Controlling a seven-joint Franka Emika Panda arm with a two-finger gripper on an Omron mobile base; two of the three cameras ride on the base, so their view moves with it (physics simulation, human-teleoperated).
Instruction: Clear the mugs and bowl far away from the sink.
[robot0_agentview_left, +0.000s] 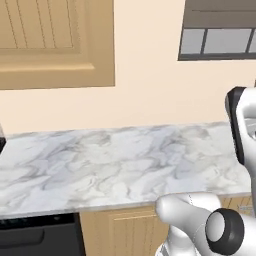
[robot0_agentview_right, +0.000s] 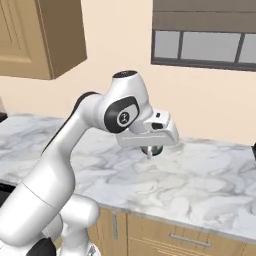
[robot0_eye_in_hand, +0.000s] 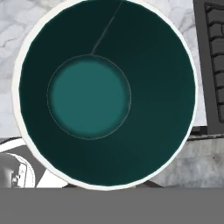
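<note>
A mug (robot0_eye_in_hand: 89, 96) with a white rim and a dark teal inside takes up most of the hand view, seen straight down from above. In the right base view the same mug (robot0_agentview_right: 152, 150) shows as a small dark round thing hanging under the hand, just above the marble counter (robot0_agentview_right: 200, 185). My gripper (robot0_agentview_right: 151, 146) is shut on the mug, and its fingers are hidden behind it. The dark grey stove top with its grates lies along the right edge of the hand view, close to the mug. The bowl is out of view.
The marble counter (robot0_agentview_left: 100, 160) runs wide to the left, with wooden drawers (robot0_agentview_right: 165, 235) under its front edge. A wall cabinet (robot0_agentview_left: 55, 45) hangs above, and a window (robot0_agentview_right: 205, 47) is at the back right. A dark appliance (robot0_agentview_left: 35, 240) sits below the counter's left end.
</note>
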